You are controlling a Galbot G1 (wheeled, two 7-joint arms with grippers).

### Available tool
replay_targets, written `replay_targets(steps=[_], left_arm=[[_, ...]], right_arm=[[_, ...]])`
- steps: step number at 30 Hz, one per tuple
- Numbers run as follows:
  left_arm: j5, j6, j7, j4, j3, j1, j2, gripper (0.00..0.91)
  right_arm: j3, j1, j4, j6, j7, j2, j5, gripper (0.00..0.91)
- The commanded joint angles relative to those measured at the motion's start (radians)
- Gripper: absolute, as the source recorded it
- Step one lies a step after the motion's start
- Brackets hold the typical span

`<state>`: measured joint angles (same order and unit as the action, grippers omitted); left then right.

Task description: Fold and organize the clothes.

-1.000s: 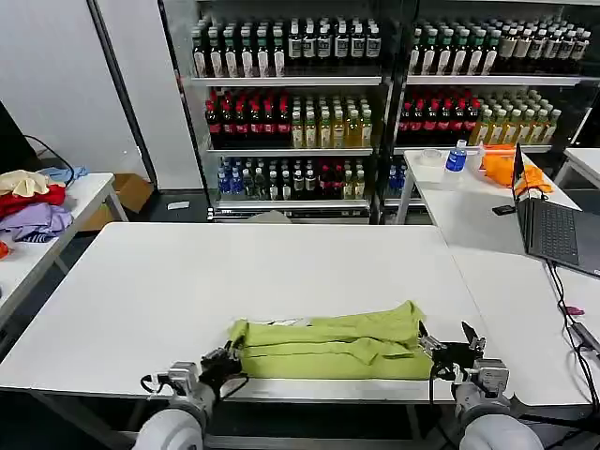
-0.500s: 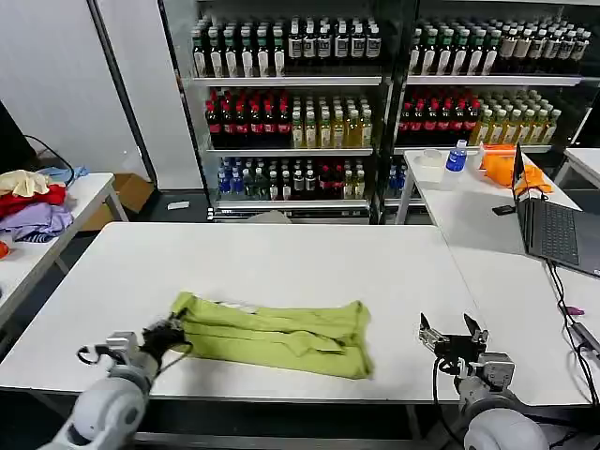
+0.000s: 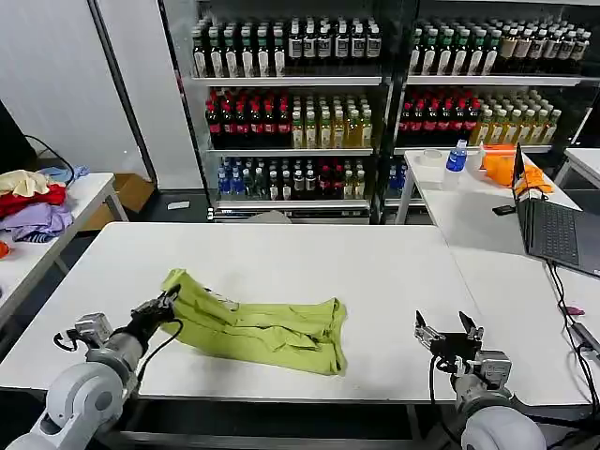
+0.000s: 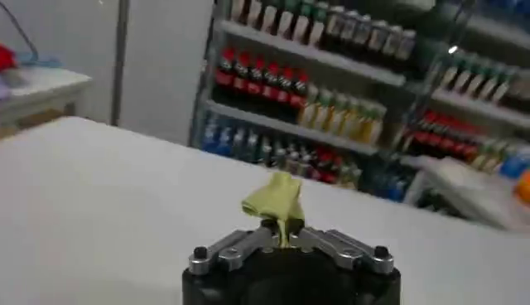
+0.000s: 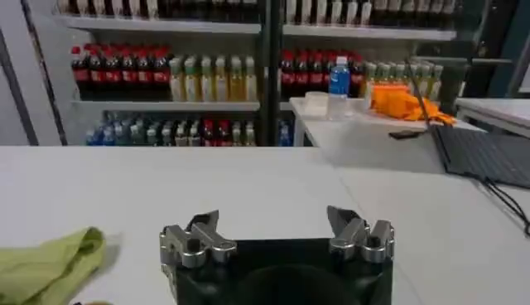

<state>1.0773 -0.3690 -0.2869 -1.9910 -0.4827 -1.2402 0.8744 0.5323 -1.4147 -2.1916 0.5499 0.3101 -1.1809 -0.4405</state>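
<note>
Broad white table [image 3: 281,262] across the middle of the head view, with a second white table [image 3: 525,309] butted against its right side and carrying a dark laptop [image 3: 553,230]. Behind both, tall shelves of bottled drinks [image 3: 291,122] along the back wall. At the far left, a side table [image 3: 56,211] with a pile of red, purple and cream garments [image 3: 33,202]. On the main table, toward the near left part, the lime-green shirt [image 3: 258,328], folded into a long rumpled band, lying flat at its right end near the table's middle and lifted and stretched at its left end. Left gripper [image 3: 161,305] raised over the near left part of the table, fingers clenched on the shirt's left end; in the left wrist view [image 4: 280,236] a tuft of green fabric [image 4: 275,199] pinched between the closed tips and sticking up above them. Right gripper [image 3: 448,335] at the near right edge of the main table, well apart from the shirt, fingers spread and grasping nothing; in the right wrist view [image 5: 276,232] the two fingertips wide apart over bare tabletop, with a bit of the green cloth [image 5: 50,265] lying off to one side, not touching them.
</note>
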Motion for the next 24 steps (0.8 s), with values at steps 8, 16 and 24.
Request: replay_targets(steps=[8,16,24], left_arm=[[0.315,0.059,-0.011,-0.145,0.207,0.052,0.116,0.03],[0.271,0.066,-0.028,-0.056,0.344,0.135,0.217,0.02],[0.221,0.068,-0.029,0.037,0.41,0.201,0.275,0.03]], right_arm=[[-0.011,0.003,0.002,-0.003,-0.002,0.002,-0.002,0.907],[-0.028,0.021,0.017,-0.003,-0.002,-0.004,0.001,0.907],[-0.043,0.039,0.032,-0.003,-0.002,-0.01,0.004,0.907]])
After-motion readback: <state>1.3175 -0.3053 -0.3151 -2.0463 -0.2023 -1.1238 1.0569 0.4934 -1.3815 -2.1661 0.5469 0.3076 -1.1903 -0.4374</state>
